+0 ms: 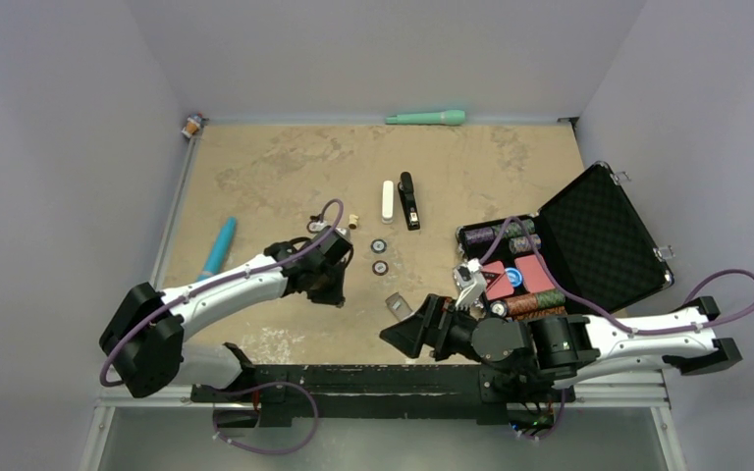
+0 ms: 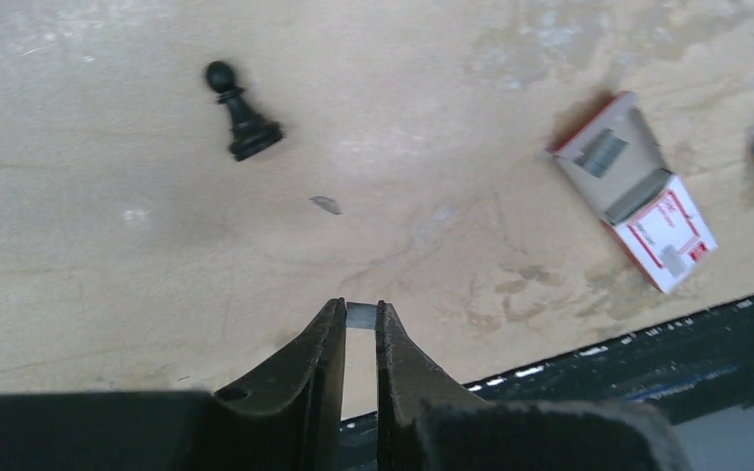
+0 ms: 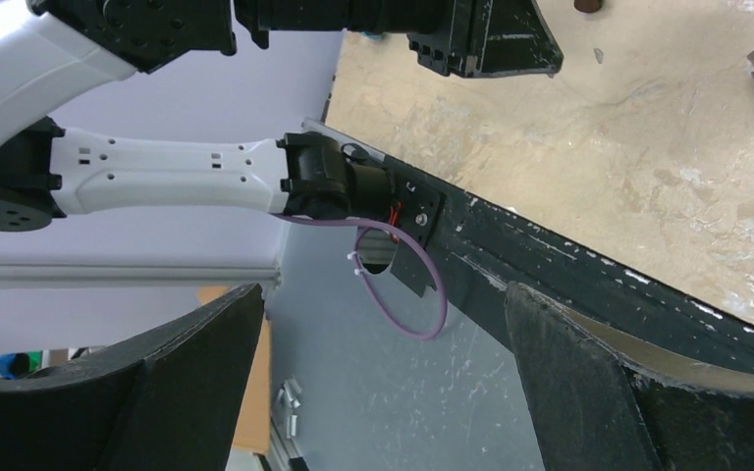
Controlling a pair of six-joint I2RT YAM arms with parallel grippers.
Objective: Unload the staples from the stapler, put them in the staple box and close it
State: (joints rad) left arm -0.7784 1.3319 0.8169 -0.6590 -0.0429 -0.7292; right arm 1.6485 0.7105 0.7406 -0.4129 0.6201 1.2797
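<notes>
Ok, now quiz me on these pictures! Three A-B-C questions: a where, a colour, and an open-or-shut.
1. Where is the stapler? A beside the white bar; B on top of it; C far from it.
2. What colour is the chess pawn? A white; B black; C red.
3. The right gripper is: A shut on the stapler; B shut on the pawn; C wide open, empty.
Answers: 1 A, they lie side by side; 2 B, it is all black; 3 C, its jaws stand far apart, nothing between.

stapler (image 1: 409,201): slim, black; lies flat mid-table, lengthwise twd far edge, just beside white bar (image 1: 387,201)
staples (image 2: 361,314): small silvery strip, pinched in left gripper (image 2: 361,318) tips
</notes>
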